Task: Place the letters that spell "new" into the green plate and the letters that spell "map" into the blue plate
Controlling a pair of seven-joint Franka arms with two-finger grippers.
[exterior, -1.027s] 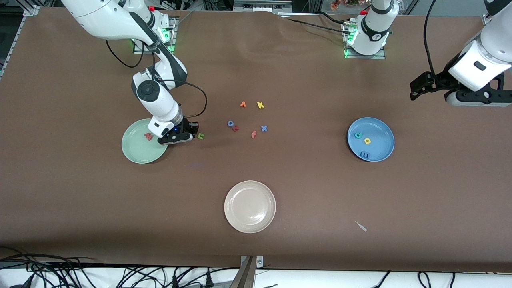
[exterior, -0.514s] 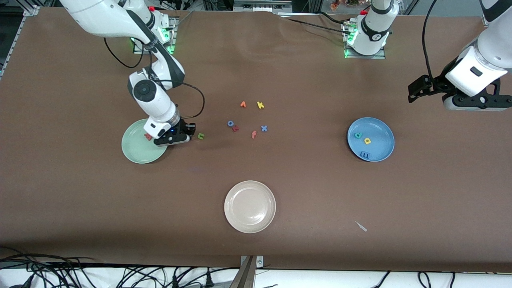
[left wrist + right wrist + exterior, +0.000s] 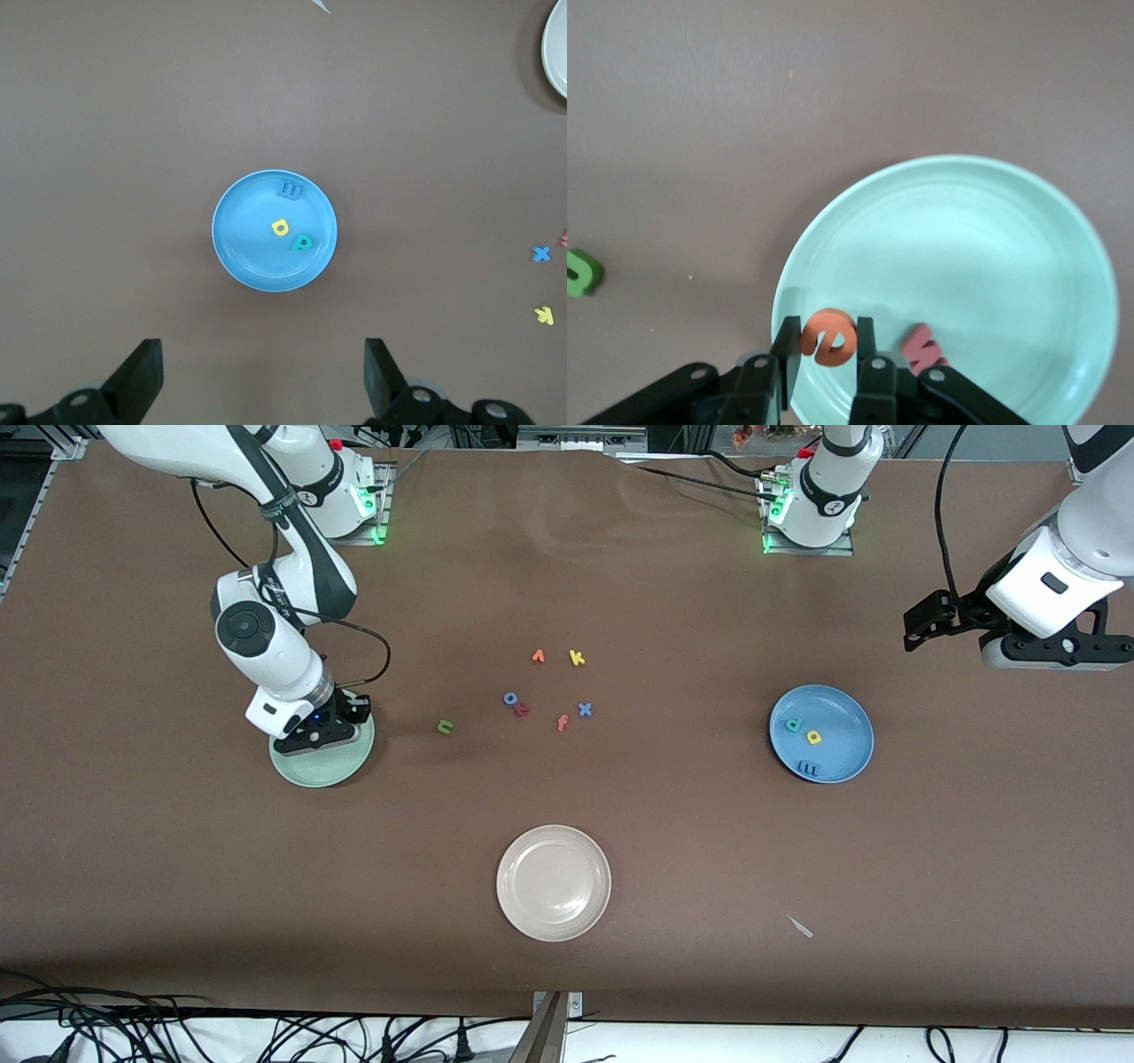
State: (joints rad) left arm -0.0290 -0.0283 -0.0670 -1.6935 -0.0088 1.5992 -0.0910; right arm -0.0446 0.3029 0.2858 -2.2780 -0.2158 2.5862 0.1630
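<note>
Over green plate [image 3: 983, 230], orange e [image 3: 829, 336] pinched upright, right gripper [image 3: 824, 354]

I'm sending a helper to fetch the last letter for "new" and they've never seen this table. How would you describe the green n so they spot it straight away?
Start at the green plate toward the right arm's end of the table, where the right gripper holds the orange e. Between that plate and the cluster of loose letters in the middle lies the green n, alone on bare table. It is the only green letter there.

Orange e [image 3: 828, 336] is pinched over the green plate [image 3: 992, 230], red w [image 3: 924, 348] inside; green n [image 3: 446, 727] lies on the counter. Blue plate [image 3: 846, 713] holds blue m [image 3: 808, 766], yellow letter [image 3: 813, 737], teal letter [image 3: 794, 724].
</note>
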